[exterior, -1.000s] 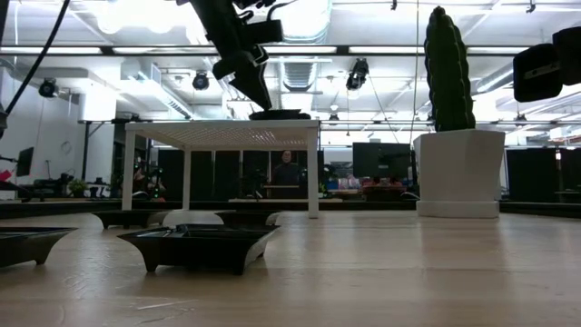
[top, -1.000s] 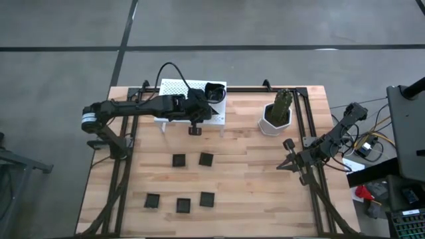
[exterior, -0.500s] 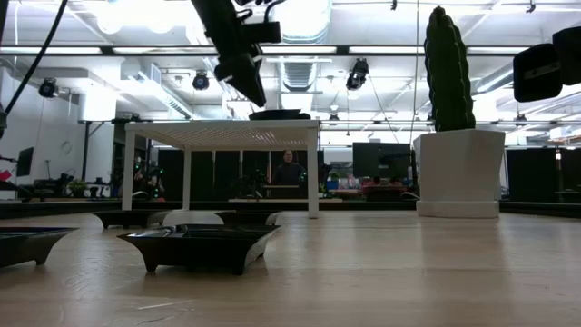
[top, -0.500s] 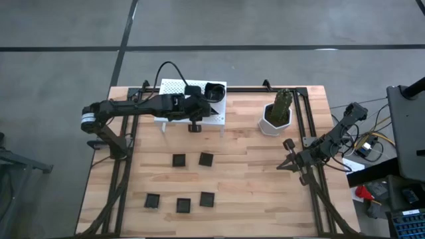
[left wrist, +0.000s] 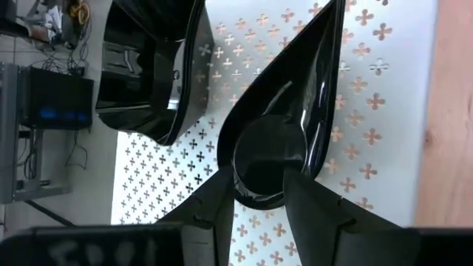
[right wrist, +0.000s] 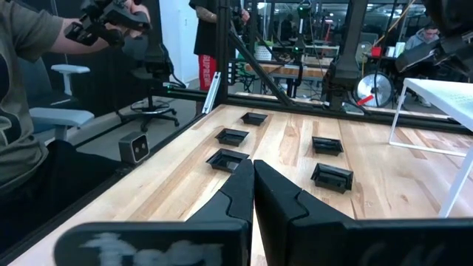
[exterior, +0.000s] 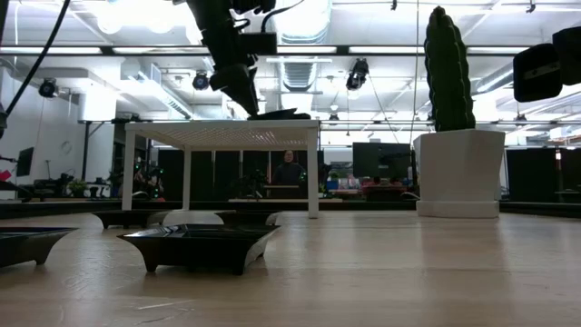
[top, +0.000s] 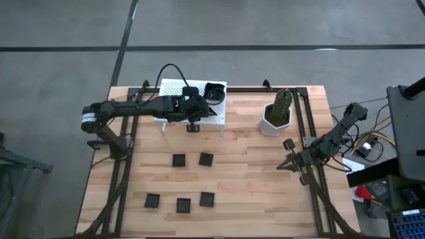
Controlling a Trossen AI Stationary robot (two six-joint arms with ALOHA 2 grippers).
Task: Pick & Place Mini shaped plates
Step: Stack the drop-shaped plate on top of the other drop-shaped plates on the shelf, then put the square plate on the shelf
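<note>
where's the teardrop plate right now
The teardrop plate lies on top of the white perforated rack at the table's far left, beside a square plate, just ahead of the open left gripper.

Wooden table (top: 252, 179), white rack (top: 176, 89), potted cactus (top: 277, 113), seven black dishes (top: 178, 160)

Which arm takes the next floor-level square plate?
Left. The left gripper is open over the white rack, nearer the square plates. The right gripper sits shut at the table's right edge.
</note>
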